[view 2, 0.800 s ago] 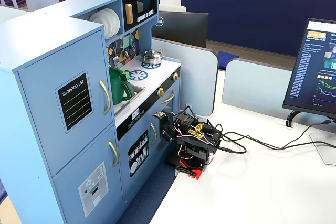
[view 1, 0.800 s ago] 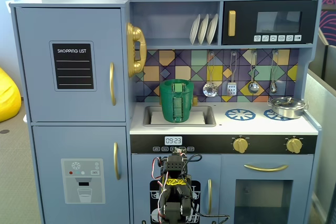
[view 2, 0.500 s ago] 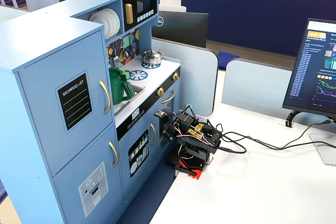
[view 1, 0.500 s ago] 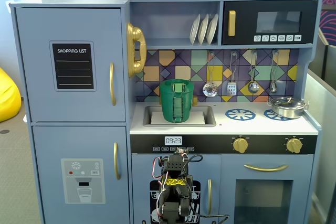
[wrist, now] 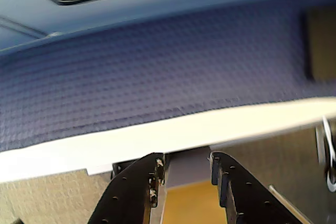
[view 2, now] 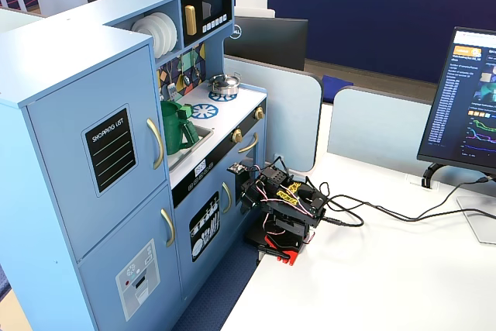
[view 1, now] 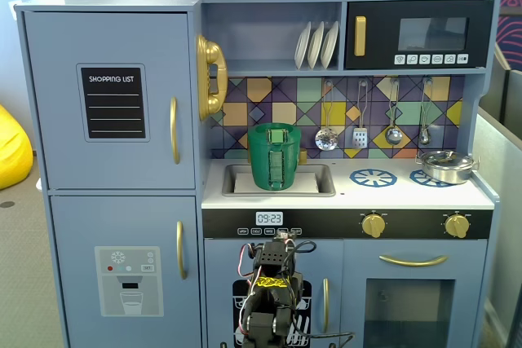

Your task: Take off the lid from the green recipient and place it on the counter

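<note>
The green recipient stands upright in the counter's sink, its lid on top. Around it: one steel pan on a burner ring, three plates racked above, four utensils hanging behind. The arm sits folded on the desk (well below the counter), fingers released, grasping nothing.

green recipient in sink | counter below | steel pan at right, on burner ring

Lidded green recipient upright in the counter's sink (ribbed handle frontward).
</note>
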Controlling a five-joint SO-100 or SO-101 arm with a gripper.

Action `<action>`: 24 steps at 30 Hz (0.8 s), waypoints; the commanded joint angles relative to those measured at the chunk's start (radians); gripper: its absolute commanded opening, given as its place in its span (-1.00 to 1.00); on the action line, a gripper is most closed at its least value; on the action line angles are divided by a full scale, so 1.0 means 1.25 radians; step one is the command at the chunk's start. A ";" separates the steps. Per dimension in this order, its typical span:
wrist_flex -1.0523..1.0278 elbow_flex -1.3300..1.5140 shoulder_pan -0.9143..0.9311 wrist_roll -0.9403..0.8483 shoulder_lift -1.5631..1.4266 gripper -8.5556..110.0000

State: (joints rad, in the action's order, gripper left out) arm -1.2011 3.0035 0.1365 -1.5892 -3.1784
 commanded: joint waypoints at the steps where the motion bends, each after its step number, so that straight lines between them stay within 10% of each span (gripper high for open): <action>1: 0.226 -0.108 0.031 -0.034 0.004 -0.86; 9: 0.547 -0.442 0.029 -0.184 0.223 -0.83; 24: 0.783 -0.699 -0.052 -0.045 0.442 -0.28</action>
State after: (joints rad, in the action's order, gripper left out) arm -0.3083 2.2212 0.0951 -1.6720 -2.6615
